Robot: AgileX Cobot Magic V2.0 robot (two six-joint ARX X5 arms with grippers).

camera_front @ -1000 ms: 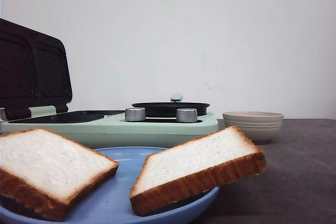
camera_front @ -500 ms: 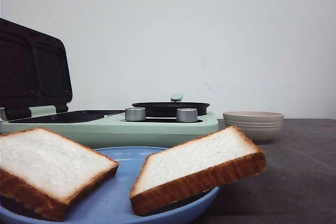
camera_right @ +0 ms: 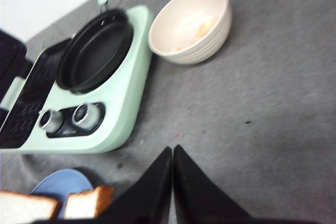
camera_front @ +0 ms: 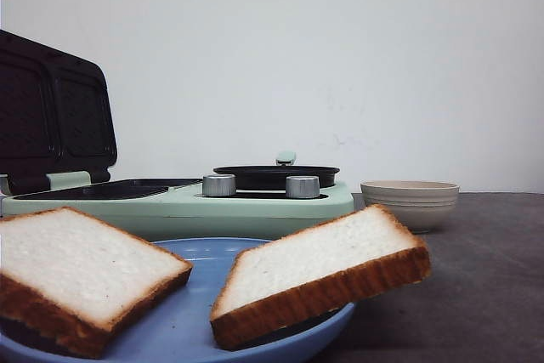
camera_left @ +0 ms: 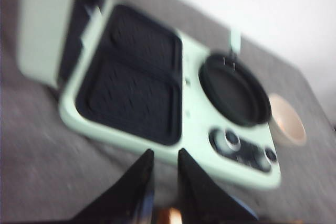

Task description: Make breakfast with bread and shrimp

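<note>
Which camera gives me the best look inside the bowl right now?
The right wrist view: it looks down into the bowl, showing pale orange pieces inside, too blurred to identify. The front view shows only the bowl's side and rim. The left wrist view catches it blurred beyond the cooker.

Raised lid (camera_front: 53, 112) walls left; bare table (camera_front: 493, 278) right of bowl (camera_front: 410, 201).

Even, soft, bright light; the front view is sharp, while both wrist views blur, worst around the breakfast maker (camera_left: 173, 98).
</note>
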